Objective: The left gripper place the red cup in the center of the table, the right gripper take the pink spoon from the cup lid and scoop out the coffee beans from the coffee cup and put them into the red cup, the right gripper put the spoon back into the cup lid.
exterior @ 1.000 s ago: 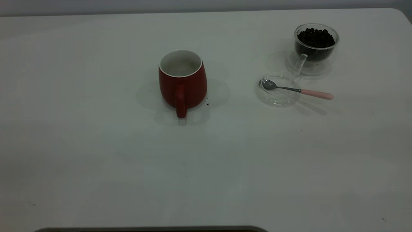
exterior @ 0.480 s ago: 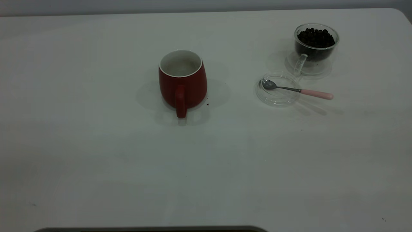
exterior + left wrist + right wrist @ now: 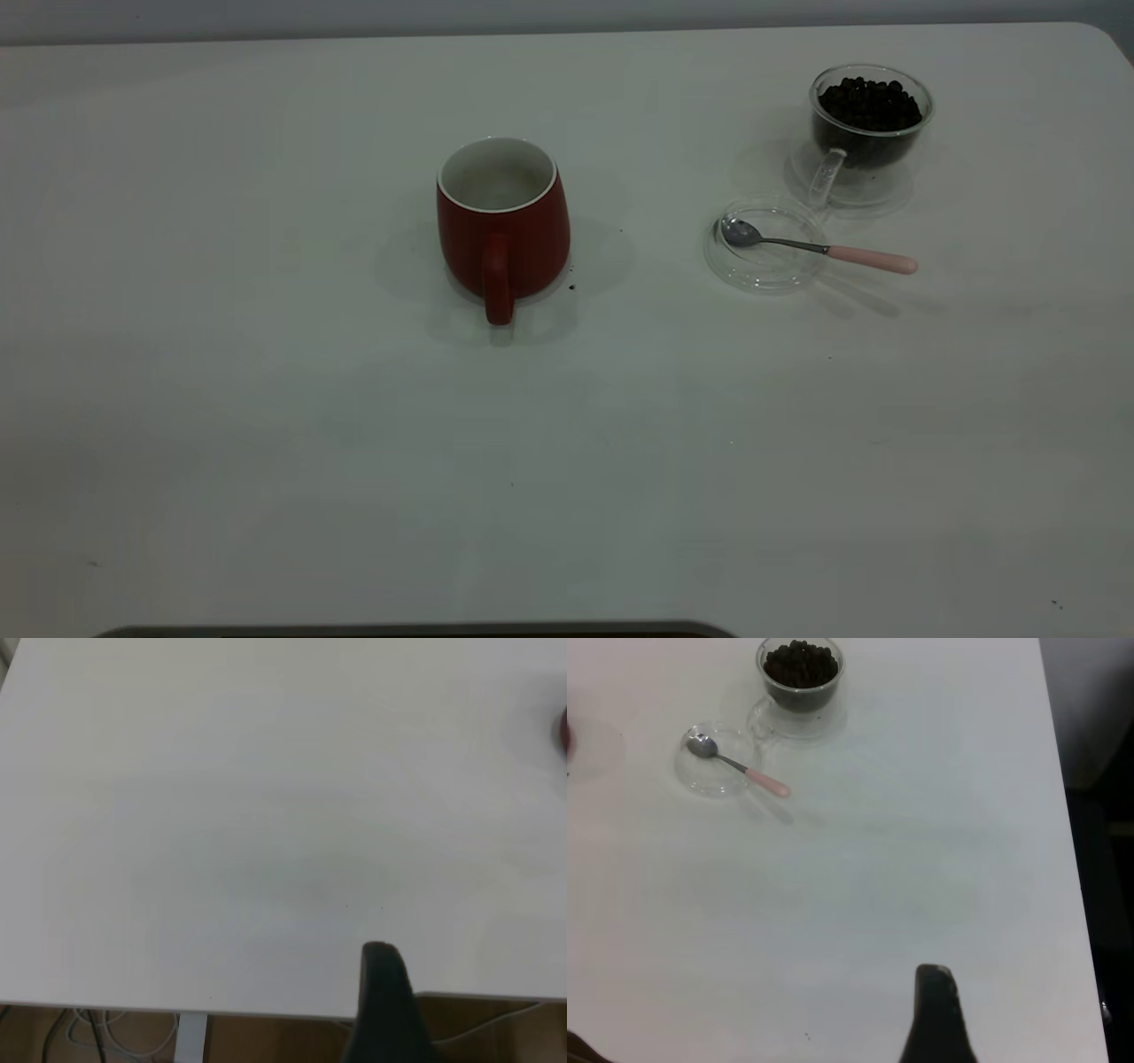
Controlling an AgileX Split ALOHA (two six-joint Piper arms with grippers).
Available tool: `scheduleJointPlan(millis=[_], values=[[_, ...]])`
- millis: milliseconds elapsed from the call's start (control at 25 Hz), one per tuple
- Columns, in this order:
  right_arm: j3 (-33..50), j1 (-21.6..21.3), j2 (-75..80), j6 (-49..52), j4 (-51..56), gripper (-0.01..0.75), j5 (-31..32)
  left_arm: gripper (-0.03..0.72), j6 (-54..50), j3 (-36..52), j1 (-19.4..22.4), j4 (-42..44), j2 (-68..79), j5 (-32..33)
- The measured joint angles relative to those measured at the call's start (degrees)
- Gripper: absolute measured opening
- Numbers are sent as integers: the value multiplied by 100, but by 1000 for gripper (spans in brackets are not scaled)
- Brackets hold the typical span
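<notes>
The red cup (image 3: 502, 221) stands upright near the middle of the bench (image 3: 266, 425), handle toward the near edge; a few dark specks (image 3: 571, 286) lie just beside its base; far right stands the coffee cup (image 3: 868, 124) heaped with coffee beans (image 3: 868, 102), and nearer, just beside it, the cup lid (image 3: 764, 245) holds the pink spoon (image 3: 819, 248) (handle jutting right over the rim). Nothing crowds the spoon. Only the wrist views show the arms: the left claw (image 3: 383, 1010) and right claw (image 3: 935, 1019) each show as one dark tip, and whether they are released or clenched I cannot tell.
</notes>
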Motion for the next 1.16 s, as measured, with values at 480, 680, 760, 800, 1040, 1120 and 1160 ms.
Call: scheduleJointPlan(millis=[480, 680, 760, 800, 1040, 1120, 1160], values=[[0, 0, 0, 357, -82, 589, 0, 569, 0, 0, 0, 0, 0, 0], [0, 0, 0, 390, -82, 589, 0, 569, 0, 0, 0, 0, 0, 0], [0, 0, 0, 390, -82, 589, 0, 569, 0, 0, 0, 0, 0, 0], [0, 0, 0, 390, -82, 589, 0, 569, 0, 0, 0, 0, 0, 0], [0, 0, 0, 390, -82, 589, 0, 569, 0, 0, 0, 0, 0, 0], [0, 0, 0, 390, -82, 589, 0, 569, 9, 0, 0, 0, 0, 0], [0, 0, 0, 390, -82, 589, 0, 569, 9, 0, 0, 0, 0, 0]])
